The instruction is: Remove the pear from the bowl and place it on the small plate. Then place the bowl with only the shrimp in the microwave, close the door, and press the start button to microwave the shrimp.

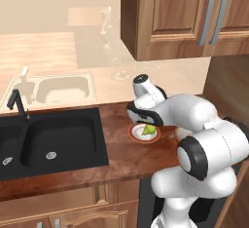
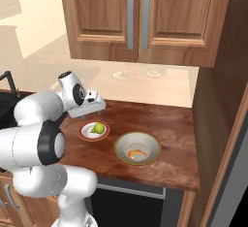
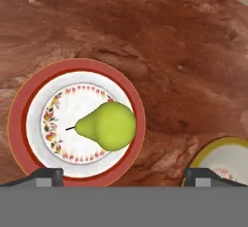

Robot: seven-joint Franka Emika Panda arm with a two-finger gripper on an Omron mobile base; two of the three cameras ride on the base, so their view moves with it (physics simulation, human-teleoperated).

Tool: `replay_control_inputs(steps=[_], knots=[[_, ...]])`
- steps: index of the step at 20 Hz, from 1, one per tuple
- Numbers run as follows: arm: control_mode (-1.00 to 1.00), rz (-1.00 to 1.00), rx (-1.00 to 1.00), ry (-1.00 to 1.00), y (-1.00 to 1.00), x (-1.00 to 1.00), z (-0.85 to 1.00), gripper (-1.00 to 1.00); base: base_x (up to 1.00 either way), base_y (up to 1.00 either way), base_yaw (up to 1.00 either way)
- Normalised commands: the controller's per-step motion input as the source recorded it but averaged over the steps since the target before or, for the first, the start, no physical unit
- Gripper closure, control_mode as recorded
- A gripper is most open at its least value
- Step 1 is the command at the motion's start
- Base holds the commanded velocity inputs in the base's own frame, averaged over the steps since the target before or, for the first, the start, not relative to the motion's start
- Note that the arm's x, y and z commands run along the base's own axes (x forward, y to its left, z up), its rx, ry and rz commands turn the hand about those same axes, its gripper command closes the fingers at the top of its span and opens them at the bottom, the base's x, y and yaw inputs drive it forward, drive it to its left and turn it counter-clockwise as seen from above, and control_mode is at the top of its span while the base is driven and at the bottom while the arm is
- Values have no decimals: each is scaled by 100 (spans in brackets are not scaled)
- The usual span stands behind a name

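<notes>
My gripper (image 3: 124,172) hangs spread wide and empty above the small plate (image 3: 22,109). The pear (image 3: 107,125), smooth yellow-green with a thin stem, lies on its side on the plate's flowered centre. Beside it, the bowl (image 2: 154,151) holds the orange shrimp (image 2: 136,153).

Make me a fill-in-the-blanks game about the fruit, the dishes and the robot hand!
1. The yellow-green pear lies on the small white plate with the ____ rim.
2. The wide cream bowl with the tan-gold rim holds only the curved orange ____.
3. The two-finger gripper hangs above the wooden counter with its jaws ____.

Missing words: red; shrimp; open
</notes>
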Motion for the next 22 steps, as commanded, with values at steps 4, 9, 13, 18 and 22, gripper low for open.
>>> replay_control_inputs(steps=[4, 9, 13, 18, 22], knots=[[-100, 0, 0, -23, -9, -51, 55, -100, 0, 0, 0], [-100, -1, 0, -12, -31, -44, 10, -100, 0, 0, 0], [-100, -6, 0, -3, -45, -26, 5, -100, 0, 0, 0], [-100, -5, 0, 0, -39, -5, 0, -100, 0, 0, 0], [-100, 0, 0, 11, -13, 1, -19, -100, 0, 0, 0]])
